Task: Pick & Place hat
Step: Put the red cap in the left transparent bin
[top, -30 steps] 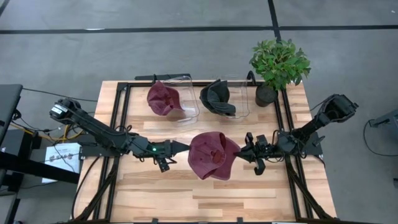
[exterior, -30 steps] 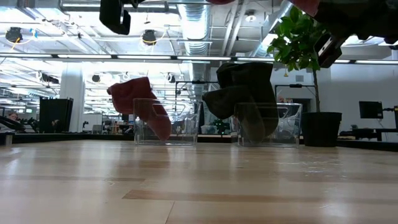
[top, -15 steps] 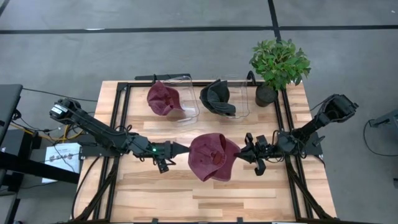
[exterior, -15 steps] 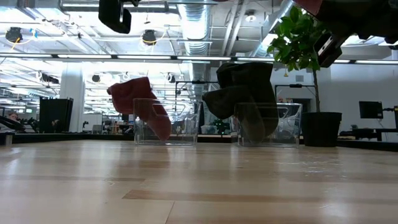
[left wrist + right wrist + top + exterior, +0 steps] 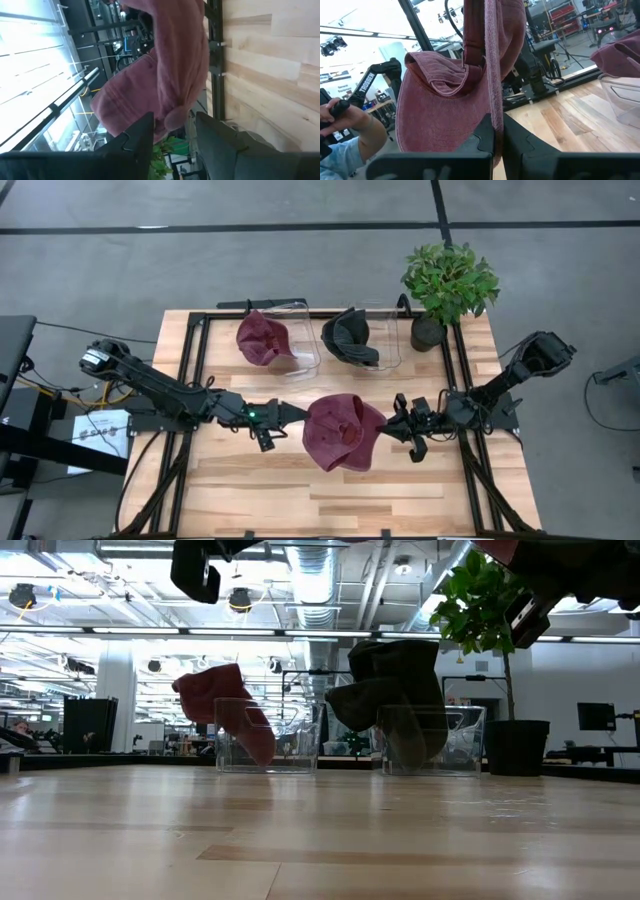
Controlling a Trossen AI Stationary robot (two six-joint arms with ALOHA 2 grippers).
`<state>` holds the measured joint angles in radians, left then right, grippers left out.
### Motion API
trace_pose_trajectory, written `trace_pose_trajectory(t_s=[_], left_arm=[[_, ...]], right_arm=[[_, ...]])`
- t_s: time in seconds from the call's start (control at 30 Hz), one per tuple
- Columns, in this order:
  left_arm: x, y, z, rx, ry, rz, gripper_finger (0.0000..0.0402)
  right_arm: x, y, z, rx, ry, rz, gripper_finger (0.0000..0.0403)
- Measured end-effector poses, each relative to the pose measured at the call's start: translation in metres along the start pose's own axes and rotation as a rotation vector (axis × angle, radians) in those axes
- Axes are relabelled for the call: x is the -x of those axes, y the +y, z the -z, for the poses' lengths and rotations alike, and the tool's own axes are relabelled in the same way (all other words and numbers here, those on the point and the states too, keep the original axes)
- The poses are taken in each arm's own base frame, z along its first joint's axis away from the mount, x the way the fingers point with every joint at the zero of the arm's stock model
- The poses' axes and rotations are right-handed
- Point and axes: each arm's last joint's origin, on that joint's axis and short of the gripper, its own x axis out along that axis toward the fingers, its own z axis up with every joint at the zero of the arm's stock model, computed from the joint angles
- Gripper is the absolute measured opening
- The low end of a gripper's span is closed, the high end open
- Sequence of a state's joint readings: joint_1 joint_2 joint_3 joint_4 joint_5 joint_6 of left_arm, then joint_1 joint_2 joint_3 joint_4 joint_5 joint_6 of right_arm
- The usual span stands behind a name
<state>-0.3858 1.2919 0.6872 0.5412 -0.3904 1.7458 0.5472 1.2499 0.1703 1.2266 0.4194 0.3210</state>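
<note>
Nearest the front of the table [image 5: 330, 490], the maroon hat [image 5: 342, 430] hangs in the air between the two arms, well clear of the wood. The right gripper [image 5: 392, 427] has its fingers [image 5: 487, 131] clamped on a fold of the hat's edge, so the cloth drapes down from that one grip. The left gripper [image 5: 297, 416] sits just beside the hat's other side with its fingers [image 5: 145, 131] spread apart, the fabric lying in the gap between them but not yet pinched; it looks placed to take a second hold (probably so the hat can be opened or steadied for the drop).

Farther back stand two clear bins. The left bin [image 5: 303, 330] already has a maroon hat [image 5: 262, 339] draped over its wall, and the right bin [image 5: 385, 330] a dark hat [image 5: 349, 337], which suggests sorting by colour. A potted plant [image 5: 448, 285] stands at the far right corner.
</note>
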Motion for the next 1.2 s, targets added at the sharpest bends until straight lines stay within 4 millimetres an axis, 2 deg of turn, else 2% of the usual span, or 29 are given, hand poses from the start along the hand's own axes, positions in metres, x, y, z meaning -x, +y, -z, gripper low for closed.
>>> trace_pose_trajectory(t_s=[0.13,0.23,0.33,0.43,0.47,0.57,1.2], left_arm=[[0.0003,0.0003,-0.0006,0.0,-0.008,-0.003,0.0143],[0.0005,0.0002,-0.0015,-0.002,-0.011,-0.001,0.0127],[0.0005,0.0002,-0.0014,-0.001,-0.01,-0.001,0.0089],[0.0005,0.0002,-0.0014,0.027,-0.009,0.0,0.0032],[0.0005,0.0002,-0.0014,0.057,-0.01,0.0,0.0027],[0.0005,0.0001,-0.0014,0.124,-0.009,0.0,0.0027],[0.0005,0.0001,-0.001,0.131,0.005,0.002,0.0027]], right_arm=[[0.0,0.0,0.0,0.005,0.0,0.0,0.0002],[0.0,0.0,0.0,0.006,0.0,0.0,0.0002],[0.0,0.0,0.0,0.006,0.0,0.001,0.0002],[0.0,-0.0001,0.0,0.006,0.0,0.001,0.0002],[-0.0002,-0.0004,-0.0001,0.007,-0.001,0.003,0.0002],[-0.0009,-0.0024,-0.0008,0.008,-0.004,0.012,0.0005],[-0.0027,-0.0081,0.0007,0.025,0.017,0.048,0.0057]])
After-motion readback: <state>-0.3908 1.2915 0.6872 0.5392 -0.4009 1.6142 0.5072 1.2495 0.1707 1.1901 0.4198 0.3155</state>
